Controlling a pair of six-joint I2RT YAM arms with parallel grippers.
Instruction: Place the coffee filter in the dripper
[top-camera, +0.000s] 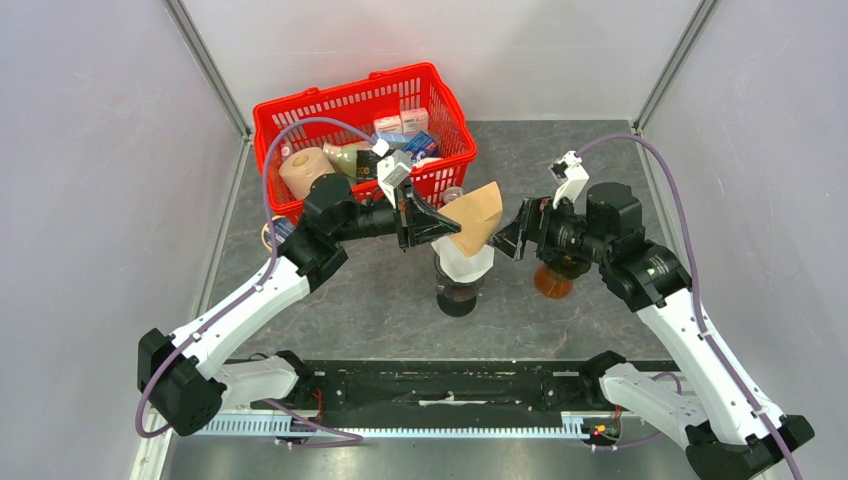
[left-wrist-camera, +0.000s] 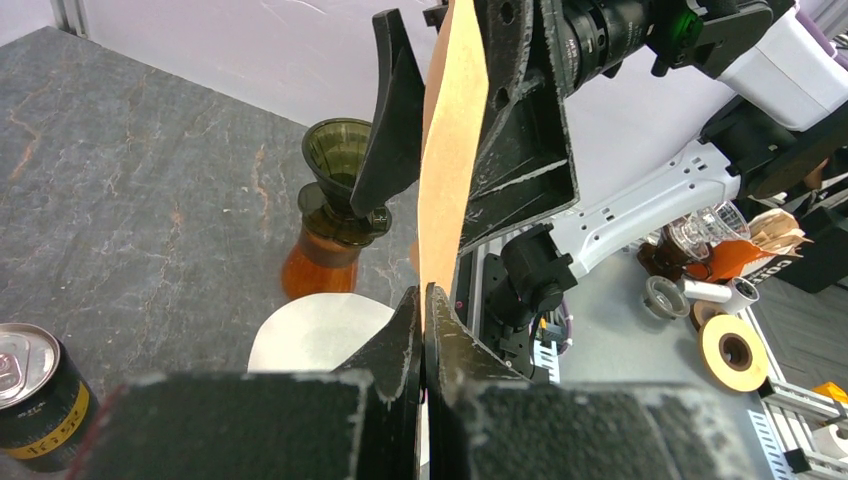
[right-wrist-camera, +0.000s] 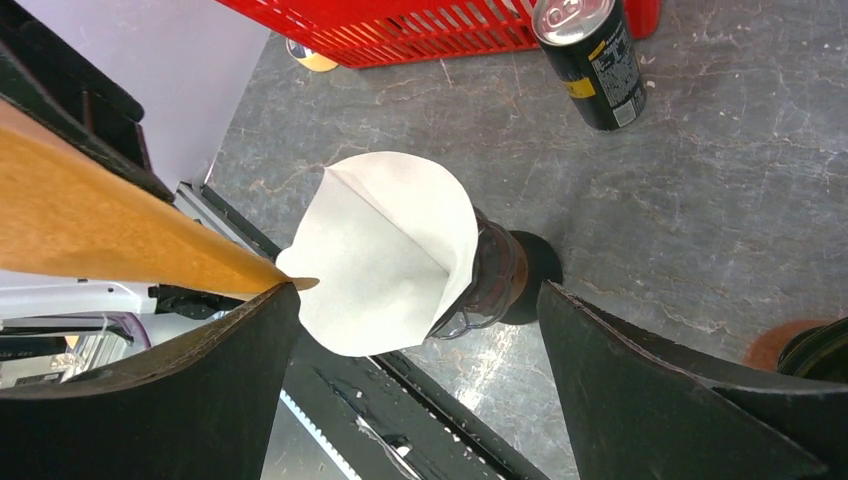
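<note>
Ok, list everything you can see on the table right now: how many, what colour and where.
brown coffee filter: one, brown, pinched in the left gripper above table centre
white filter: one, white, seated in the centre dripper
centre dripper: one, dark glass on a black base, table centre
second dripper: one, dark funnel on an amber server, right of centre
can: one, black with yellow label, in front of the basket
basket: one, red, back left, holding a tan roll, a bottle and small boxes
left gripper: one, black, shut on the brown coffee filter
right gripper: one, black, open, fingers near that filter
</note>
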